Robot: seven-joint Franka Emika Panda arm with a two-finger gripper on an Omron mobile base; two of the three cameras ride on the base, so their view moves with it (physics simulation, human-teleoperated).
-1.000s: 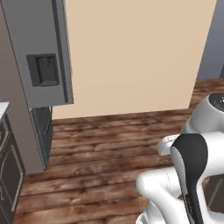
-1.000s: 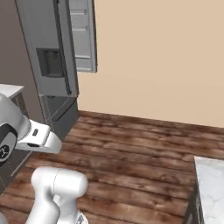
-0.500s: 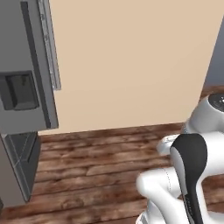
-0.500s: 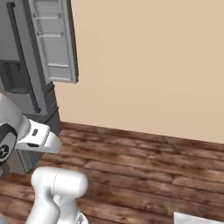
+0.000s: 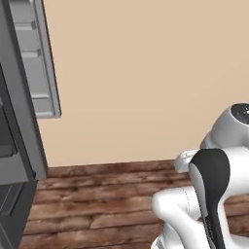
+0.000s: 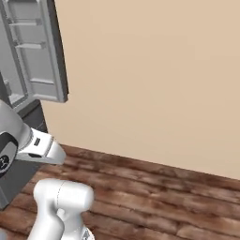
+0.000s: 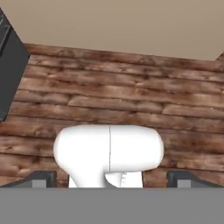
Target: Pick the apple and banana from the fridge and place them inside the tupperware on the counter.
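Since before, the base turned and the fridge (image 6: 33,61) slid left. Claw (image 7: 111,180) was released, empty, above the floor (image 7: 131,100). Apple, probably light and slippery, unseen; grasp its middle.

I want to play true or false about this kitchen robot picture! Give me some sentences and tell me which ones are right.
1. The fridge door is open. True.
2. The floor is white tile. False: it is brown wooden planks.
3. The claw is holding an apple. False: its tips stand wide apart with nothing between them.
4. The wall is plain beige. True.
5. A banana lies on the floor. False: just bare planks can be seen there.
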